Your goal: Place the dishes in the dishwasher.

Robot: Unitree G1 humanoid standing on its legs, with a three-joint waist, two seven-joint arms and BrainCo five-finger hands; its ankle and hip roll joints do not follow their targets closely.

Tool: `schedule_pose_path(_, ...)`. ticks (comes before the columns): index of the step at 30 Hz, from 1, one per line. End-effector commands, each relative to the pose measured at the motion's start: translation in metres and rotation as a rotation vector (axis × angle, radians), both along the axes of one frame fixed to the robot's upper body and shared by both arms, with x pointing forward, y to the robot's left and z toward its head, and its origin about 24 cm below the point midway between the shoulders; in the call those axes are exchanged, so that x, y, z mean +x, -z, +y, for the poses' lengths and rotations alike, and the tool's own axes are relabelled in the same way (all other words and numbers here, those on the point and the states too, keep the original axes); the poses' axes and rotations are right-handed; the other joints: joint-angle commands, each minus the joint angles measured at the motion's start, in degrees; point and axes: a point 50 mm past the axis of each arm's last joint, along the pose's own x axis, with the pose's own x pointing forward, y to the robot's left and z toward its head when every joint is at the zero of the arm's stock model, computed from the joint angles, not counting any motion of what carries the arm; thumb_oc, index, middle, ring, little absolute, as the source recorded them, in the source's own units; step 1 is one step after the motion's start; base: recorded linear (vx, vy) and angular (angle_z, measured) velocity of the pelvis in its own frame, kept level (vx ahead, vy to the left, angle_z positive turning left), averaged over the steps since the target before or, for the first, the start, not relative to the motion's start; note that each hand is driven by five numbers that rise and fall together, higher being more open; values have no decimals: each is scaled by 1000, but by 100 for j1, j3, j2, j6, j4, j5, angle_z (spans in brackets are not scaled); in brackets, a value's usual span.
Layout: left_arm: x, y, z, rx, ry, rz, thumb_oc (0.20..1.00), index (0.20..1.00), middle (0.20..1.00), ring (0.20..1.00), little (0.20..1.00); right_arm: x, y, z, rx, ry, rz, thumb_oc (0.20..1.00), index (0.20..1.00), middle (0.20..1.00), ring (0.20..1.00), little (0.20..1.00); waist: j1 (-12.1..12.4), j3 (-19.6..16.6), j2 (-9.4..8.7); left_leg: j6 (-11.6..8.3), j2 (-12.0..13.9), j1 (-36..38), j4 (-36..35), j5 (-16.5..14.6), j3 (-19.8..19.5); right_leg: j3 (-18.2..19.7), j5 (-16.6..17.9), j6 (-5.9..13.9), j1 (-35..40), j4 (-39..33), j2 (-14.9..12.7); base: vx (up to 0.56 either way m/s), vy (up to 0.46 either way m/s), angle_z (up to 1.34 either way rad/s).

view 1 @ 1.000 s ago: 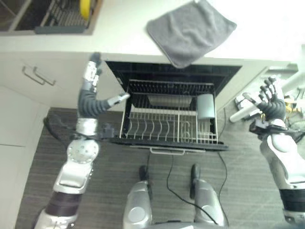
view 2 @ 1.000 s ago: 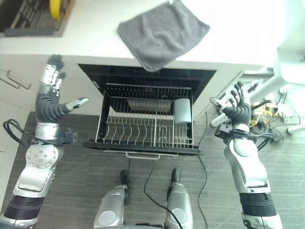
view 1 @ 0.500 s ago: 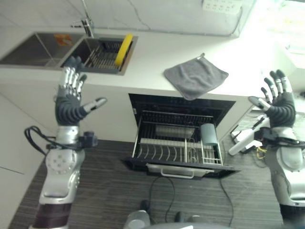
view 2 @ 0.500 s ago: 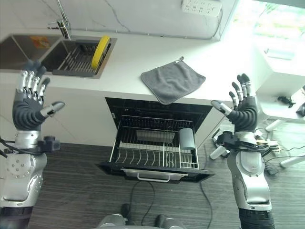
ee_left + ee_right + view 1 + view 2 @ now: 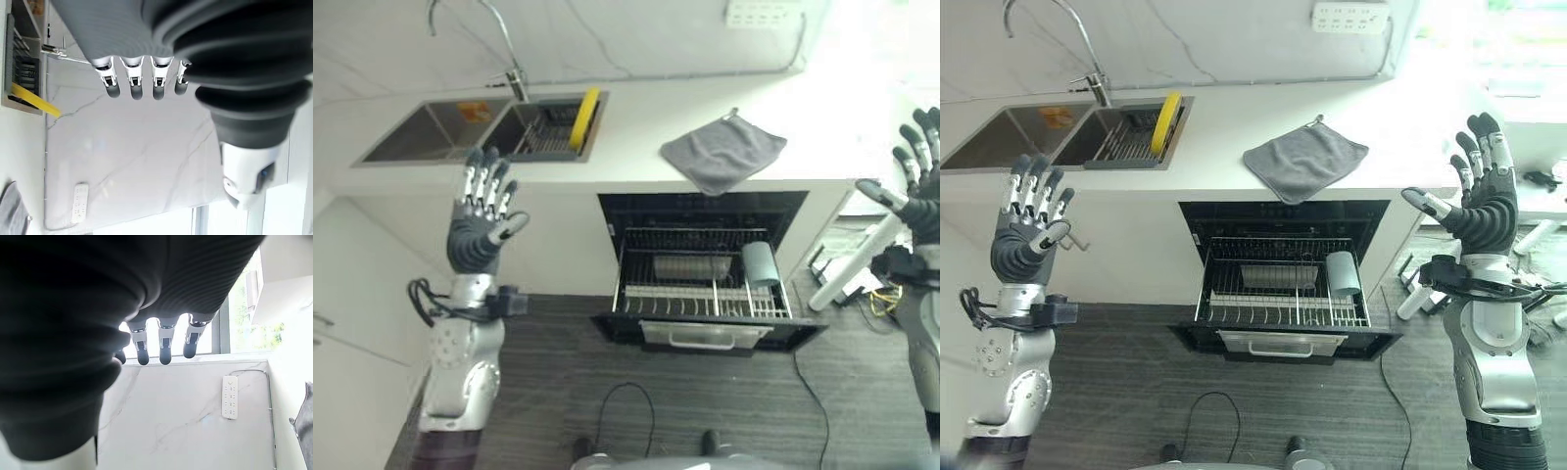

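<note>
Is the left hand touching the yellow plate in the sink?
Apart. In the right eye view the left hand is raised open in front of the counter, well clear of the yellow plate in the sink.

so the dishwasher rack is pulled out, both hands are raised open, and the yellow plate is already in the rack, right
Not quite. In the right eye view the yellow plate stands in the sink, not the rack. The rest holds: the rack is pulled out, and the left hand and right hand are raised open.

Both hands raised, fingers spread, flanking the open dishwasher (image 5: 1283, 304).
</note>
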Motion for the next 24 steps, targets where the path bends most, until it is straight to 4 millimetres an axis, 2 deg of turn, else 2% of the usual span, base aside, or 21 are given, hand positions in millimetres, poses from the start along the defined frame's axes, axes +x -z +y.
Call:
schedule_pose_path(1,-15,-31,11,112,7,-155,1000,1000,1000,1000,1000,-8,-19,8,-14,-51,-103,1000,1000,1000,1000,1000,71,-228,-272,-52,-261,-28,-13,190,214,-301,-355,215,196,59,-389,45,607,-9)
schedule_pose_path(2,-13,-37,11,122,30,-161,1000,1000,1000,1000,1000,-11,-17,4,4,-31,-104,1000,1000,1000,1000,1000,55,-214,-301,37,-456,12,-13,89,185,-342,-263,391,141,175,-604,67,618,21)
schedule_pose_path(3,-11,-42,10,152,40,-169,1000,1000,1000,1000,1000,-15,-15,2,29,-20,-113,1000,1000,1000,1000,1000,60,-197,-346,148,-664,52,-13,-29,145,-412,-78,439,52,340,-821,72,657,37)
schedule_pose_path(5,-9,-45,10,159,49,-167,1000,1000,1000,1000,1000,-18,-14,3,58,-40,-139,1000,1000,1000,1000,1000,88,-184,-400,277,-863,96,-13,-130,112,-502,210,448,-117,605,-1058,41,466,43)
schedule_pose_path(6,-8,-46,10,151,53,-164,1000,1000,1000,1000,1000,-17,-13,5,61,-49,-141,1000,1000,1000,1000,1000,104,-181,-414,318,-919,117,-13,-164,138,-563,321,460,-194,734,-1145,-1,425,27)
schedule_pose_path(8,-5,-49,10,146,60,-165,1000,1000,1000,1000,1000,-13,-11,14,56,-91,-148,1000,1000,1000,1000,1000,228,-160,-403,445,-1008,169,-13,-220,312,-987,226,434,-312,1071,-1139,-40,398,-19)
schedule_pose_path(9,-6,-50,9,162,48,-170,1000,1000,1000,1000,1000,-10,-11,18,67,-121,-153,1000,1000,1000,1000,1000,325,-161,-386,519,-1031,149,-13,-220,379,-1244,59,408,-312,1284,-930,-63,320,-50)
schedule_pose_path(10,-5,-50,7,166,51,-174,1000,1000,1000,1000,1000,-9,-12,17,79,-131,-159,1000,1000,1000,1000,1000,336,-156,-372,584,-1048,127,-13,-204,410,-1155,-233,328,-345,1505,-565,-52,345,-65)
schedule_pose_path(11,-3,-48,5,157,62,-174,1000,1000,1000,1000,1000,-9,-12,15,79,-128,-162,1000,1000,1000,1000,1000,287,-153,-380,666,-1147,101,-13,-198,374,-876,-463,250,-424,1781,-87,-43,271,-44)
schedule_pose_path(12,-2,-47,3,152,67,-175,1000,1000,1000,1000,1000,-9,-11,14,71,-127,-165,1000,1000,1000,1000,1000,245,-152,-405,708,-1255,58,-13,-146,316,-715,-426,171,-518,1830,247,-30,210,-23)
schedule_pose_path(13,-1,-46,2,149,68,-174,1000,1000,1000,1000,1000,-9,-11,15,62,-136,-170,1000,1000,1000,1000,1000,236,-163,-429,728,-1339,57,-13,-151,286,-716,-385,131,-579,1816,394,-35,111,-5)
schedule_pose_path(16,-1,-44,-1,150,68,-181,1000,1000,1000,1000,1000,-12,-9,17,33,-148,-173,1000,1000,1000,1000,1000,321,-153,-453,770,-1524,105,-13,-174,173,-1182,-326,69,-557,1557,277,12,10,0)
schedule_pose_path(17,-1,-42,-3,146,83,-178,1000,1000,1000,1000,1000,-13,-9,15,34,-135,-171,1000,1000,1000,1000,1000,238,-138,-436,773,-1583,161,-13,-165,48,-901,-381,-13,-558,1493,448,65,-48,4)
schedule_pose_path(18,-6,-30,-24,234,88,-160,1000,1000,1000,1000,1000,-9,30,42,64,-472,19,1000,1000,1000,1000,1000,377,-113,-643,983,-1859,98,70,-135,-1134,794,-330,-162,-244,526,736,158,-212,-3)
schedule_pose_path(19,-12,-25,-15,231,56,-134,1000,1000,1000,1000,1000,-5,29,47,68,-509,35,1000,1000,1000,1000,1000,517,-213,-645,918,-1828,120,48,-106,-1212,689,-306,-213,-58,282,750,134,-202,3)
schedule_pose_path(21,-17,-23,-6,216,37,-110,1000,1000,1000,1000,1000,-6,29,46,69,-511,34,1000,1000,1000,1000,1000,621,-250,-659,878,-1841,74,137,-110,-1280,572,-287,-227,49,148,722,123,-217,33)
schedule_pose_path(24,-21,-20,2,212,33,-94,1000,1000,1000,1000,1000,-5,26,45,44,-461,24,1000,1000,1000,1000,1000,682,-221,-665,747,-1728,-145,534,-228,-1018,395,-285,-277,129,5,617,45,-89,46)
